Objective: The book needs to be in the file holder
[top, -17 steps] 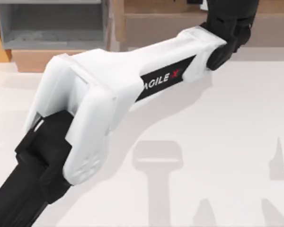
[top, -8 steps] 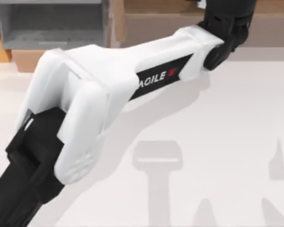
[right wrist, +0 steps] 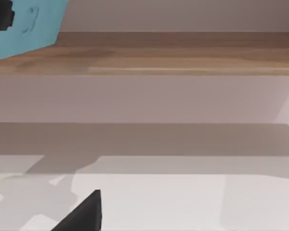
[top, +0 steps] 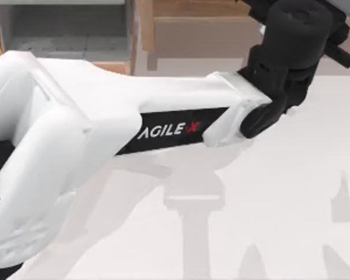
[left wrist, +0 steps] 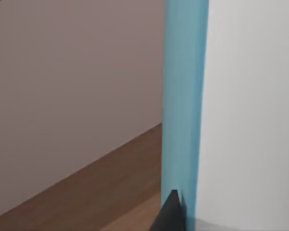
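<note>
Book [left wrist: 183,96] teal, held edge-on in left tool [left wrist: 172,211], fingers closed on its lower edge; in right wrist view a teal corner sits upper left of frame above the wooden shelf [right wrist: 173,53]. File holder [top: 64,35] upper left of top view, well apart. Left arm crosses the counter [top: 291,192]. Right tool [right wrist: 82,214] parked low; opening: cannot tell. Risk: edge grip slips, or book clips the holder's lip.

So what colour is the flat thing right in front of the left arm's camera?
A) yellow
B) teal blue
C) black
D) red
B: in the left wrist view the thick teal-covered book stands as a blue strip, with the long brown wooden shelf beside it.
</note>
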